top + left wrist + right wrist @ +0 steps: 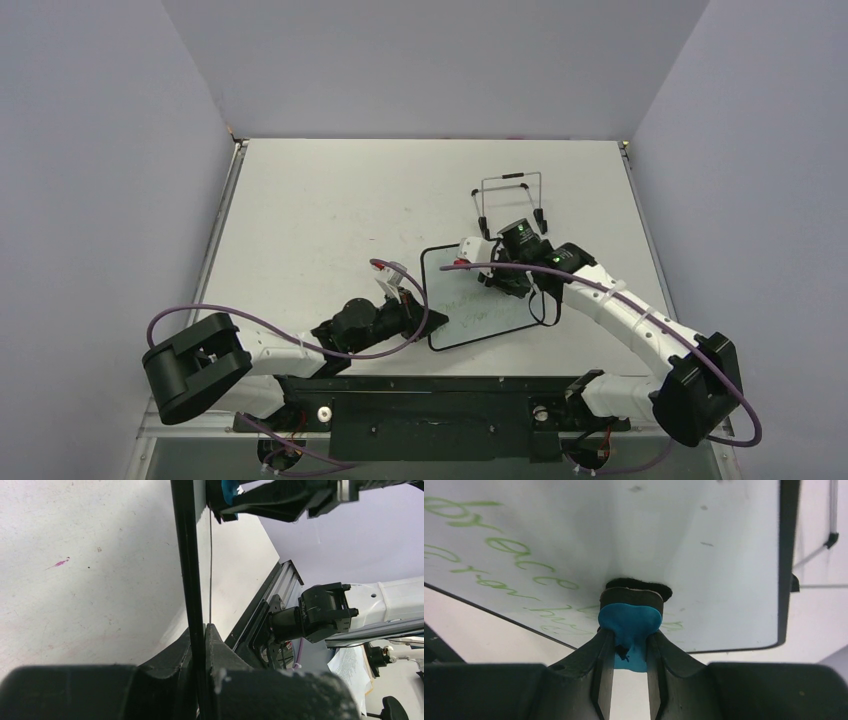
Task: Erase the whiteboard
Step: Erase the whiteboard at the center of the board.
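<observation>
The whiteboard (480,312) is held up above the table in front of both arms, white with a thin black frame and faint green handwriting (499,555) on its face. My left gripper (413,305) is shut on the board's left edge; in the left wrist view the black frame (192,580) runs up between my fingers (220,650). My right gripper (630,639) is shut on a small blue eraser (629,620) whose black pad presses on the board's surface (634,540). In the top view that gripper (505,282) sits over the board's upper right part.
A wire stand (510,200) with black feet rests on the table behind the board. A purple cable (300,340) loops from my left arm. The table's near metal rail (280,585) lies close to the board's front edge. Small pink marks (60,563) stain the tabletop.
</observation>
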